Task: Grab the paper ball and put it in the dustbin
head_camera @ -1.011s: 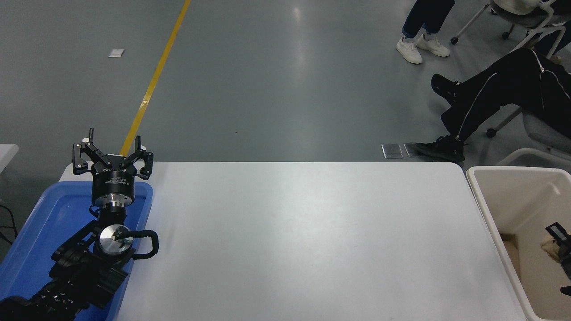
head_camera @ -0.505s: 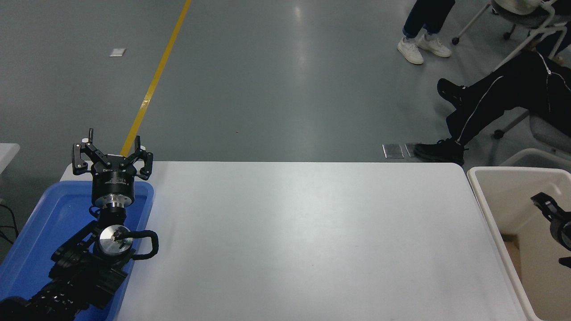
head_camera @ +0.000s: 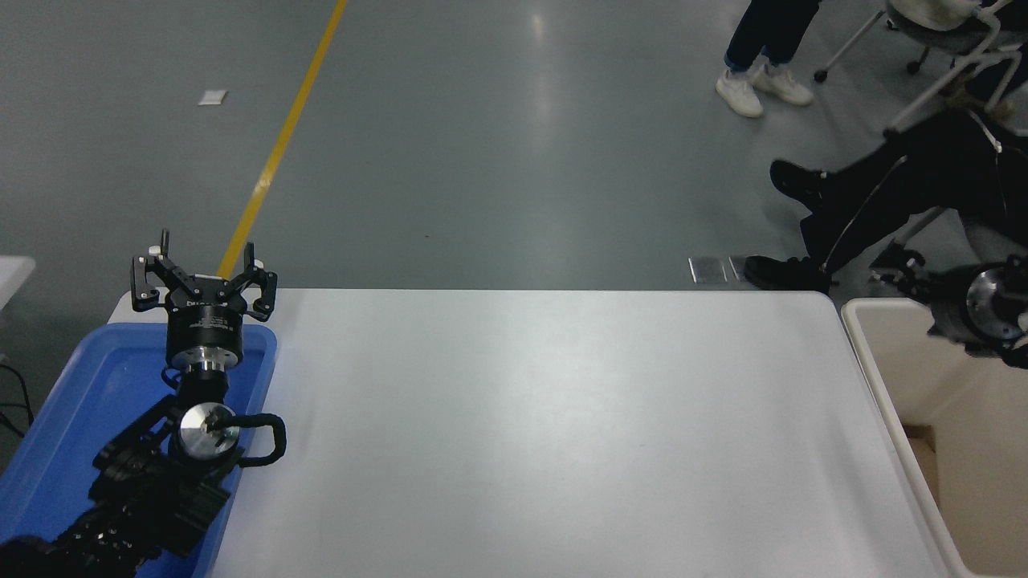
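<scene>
The cream-beige dustbin (head_camera: 877,377) stands at the table's right end, cut off by the picture's edge. The paper ball is not in view; the part of the bin's inside that shows holds no ball. My right gripper (head_camera: 899,271) is above the bin's far rim, blurred against a seated person's dark leg, with its silver wrist disc (head_camera: 992,297) at the right edge. My left gripper (head_camera: 205,269) is open and empty, parked over the far end of the blue tray (head_camera: 72,401) at the lower left.
The white table (head_camera: 546,433) lies between tray and bin. A seated person's legs (head_camera: 883,185) and another person's white shoes (head_camera: 759,84) are beyond the far right corner. A yellow floor line (head_camera: 281,136) runs behind.
My right gripper has risen from inside the bin to above its far rim. The paper ball that lay at the gripper one second ago no longer shows. The left arm has not moved.
</scene>
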You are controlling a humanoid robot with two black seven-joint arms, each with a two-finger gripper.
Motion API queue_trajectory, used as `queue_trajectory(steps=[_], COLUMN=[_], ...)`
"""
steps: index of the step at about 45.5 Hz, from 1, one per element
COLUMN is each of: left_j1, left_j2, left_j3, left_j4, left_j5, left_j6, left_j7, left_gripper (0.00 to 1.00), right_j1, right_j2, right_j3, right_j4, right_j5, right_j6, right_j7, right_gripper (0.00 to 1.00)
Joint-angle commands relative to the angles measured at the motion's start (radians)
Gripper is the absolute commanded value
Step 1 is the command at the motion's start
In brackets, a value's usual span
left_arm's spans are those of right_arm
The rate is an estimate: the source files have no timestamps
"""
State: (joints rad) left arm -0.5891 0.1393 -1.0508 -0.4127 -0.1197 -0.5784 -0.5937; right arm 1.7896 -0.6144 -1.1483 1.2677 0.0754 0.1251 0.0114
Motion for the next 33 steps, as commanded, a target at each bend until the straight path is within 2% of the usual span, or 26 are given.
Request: queue_trajectory(steps=[1,20,33], left_j1=[0.0,0.0,0.0], left_j2=[0.0,0.0,0.0], left_j3=[0.0,0.0,0.0], left_j4=[0.0,0.0,0.0], left_j5=[0.0,0.0,0.0], left_j6=[0.0,0.0,0.0], left_j7=[0.0,0.0,0.0], left_gripper=[0.99,0.99,0.99], right_j1=[0.39,0.767,0.803], right_j2=[0.068,0.147,0.171], right_j3=[-0.116,-0.088,-0.079], right_j4=[0.369,0.453,0.472], right_j5=[0.0,0.001,0.0], right_j6=[0.195,0.655,0.66], right_j7=[-0.001,-0.01,-0.016], right_gripper=[1.0,1.0,1.0])
